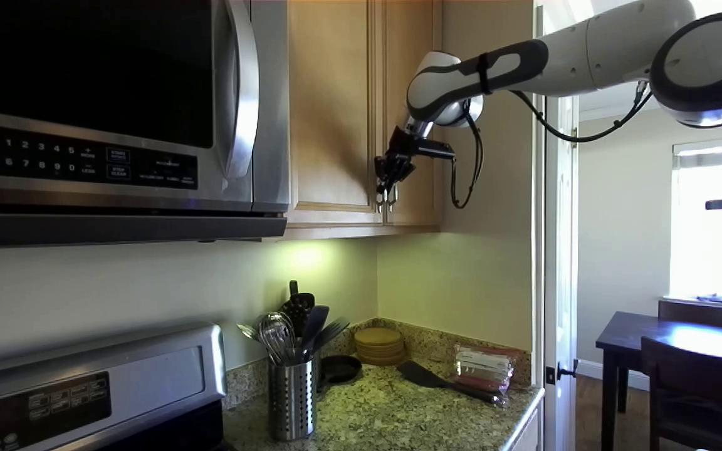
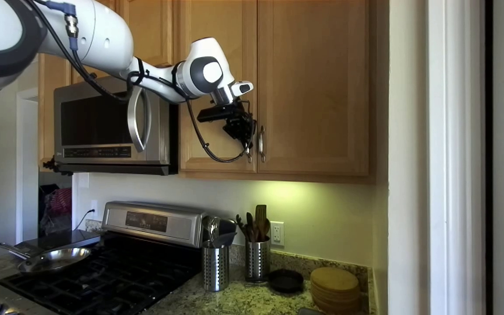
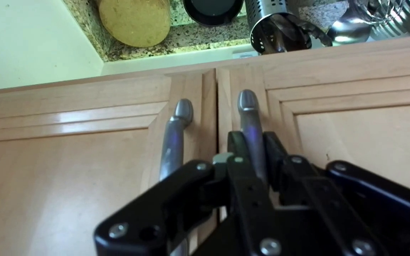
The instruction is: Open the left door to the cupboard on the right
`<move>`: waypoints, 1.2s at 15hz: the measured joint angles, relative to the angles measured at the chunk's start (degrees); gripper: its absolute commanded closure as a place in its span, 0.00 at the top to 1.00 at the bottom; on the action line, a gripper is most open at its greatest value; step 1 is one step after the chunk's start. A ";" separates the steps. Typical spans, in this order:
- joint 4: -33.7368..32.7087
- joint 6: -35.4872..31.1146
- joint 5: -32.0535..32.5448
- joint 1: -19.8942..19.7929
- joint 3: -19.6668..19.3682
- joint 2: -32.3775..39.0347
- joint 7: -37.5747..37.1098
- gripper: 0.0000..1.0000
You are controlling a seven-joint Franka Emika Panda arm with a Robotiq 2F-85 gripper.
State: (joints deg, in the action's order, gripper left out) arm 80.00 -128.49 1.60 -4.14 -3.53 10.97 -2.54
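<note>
The cupboard (image 2: pixel 313 178) is light maple wood with two tall panel doors, both closed. The left door (image 2: pixel 217 26) shows in both exterior views (image 1: pixel 333 113) and on the right side of the wrist view (image 3: pixel 365 149). Its metal bar handle (image 3: pixel 249 113) stands upright between the gripper's fingertips in the wrist view. My gripper (image 3: pixel 253 139) is shut on this handle, with one black finger on each side. The fingers hide the handle's far part. The twin door's handle (image 3: pixel 174 142) is beside the gripper, outside the fingers.
The twin door (image 2: pixel 313 87) adjoins on one side, the microwave (image 1: pixel 235 194) on the other. A side wall (image 1: pixel 486 156) stands close to the cupboard. Below are utensil holders (image 2: pixel 215 267), a black pan (image 2: pixel 285 280) and a round yellow stack (image 2: pixel 335 284).
</note>
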 measured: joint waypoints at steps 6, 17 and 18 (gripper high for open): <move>3.76 -1.64 4.80 0.75 0.36 -2.60 -0.64 0.09; 28.56 -2.45 8.10 1.10 3.26 -24.62 -2.71 0.09; 30.43 -2.03 8.05 1.15 3.79 -26.64 -2.71 0.09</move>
State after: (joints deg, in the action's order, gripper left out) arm 110.43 -130.52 9.65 -3.00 0.26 -15.67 -5.25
